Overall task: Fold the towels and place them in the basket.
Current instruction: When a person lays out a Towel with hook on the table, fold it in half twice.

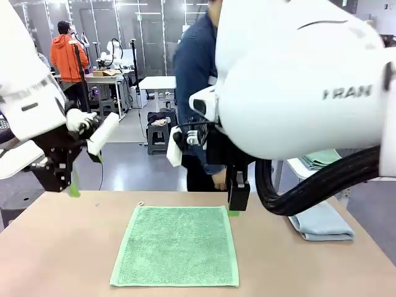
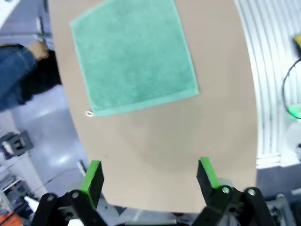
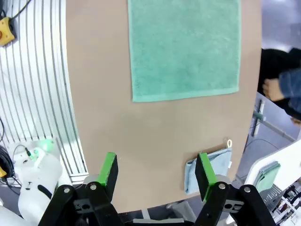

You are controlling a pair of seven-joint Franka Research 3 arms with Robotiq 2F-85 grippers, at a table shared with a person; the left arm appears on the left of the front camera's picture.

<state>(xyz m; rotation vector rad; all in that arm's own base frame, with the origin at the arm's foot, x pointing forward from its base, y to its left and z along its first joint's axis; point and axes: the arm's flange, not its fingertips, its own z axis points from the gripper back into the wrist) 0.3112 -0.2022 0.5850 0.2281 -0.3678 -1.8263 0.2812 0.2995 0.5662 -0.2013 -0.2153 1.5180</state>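
Lying flat and open in the middle of the table (image 1: 62, 247), the green towel (image 1: 176, 247) had no fold in it yet. The pale blue towel (image 1: 322, 221) sat near the table's right edge, well apart from the green one. It looked folded into a small thick pad. So it seemed one towel was folded and one was not. Both towels were on the table top, not inside a basket, so that part of the job looked not done for either.

The left gripper (image 2: 150, 172) hung in the air over the table's far left part, off to the side of the green towel. Its two fingers were wide apart and held nothing. The right gripper (image 3: 156, 165) hung near the green towel's far right corner. Its fingers were apart too, with nothing between them. A person (image 1: 195, 68) stood at the far side of the table.
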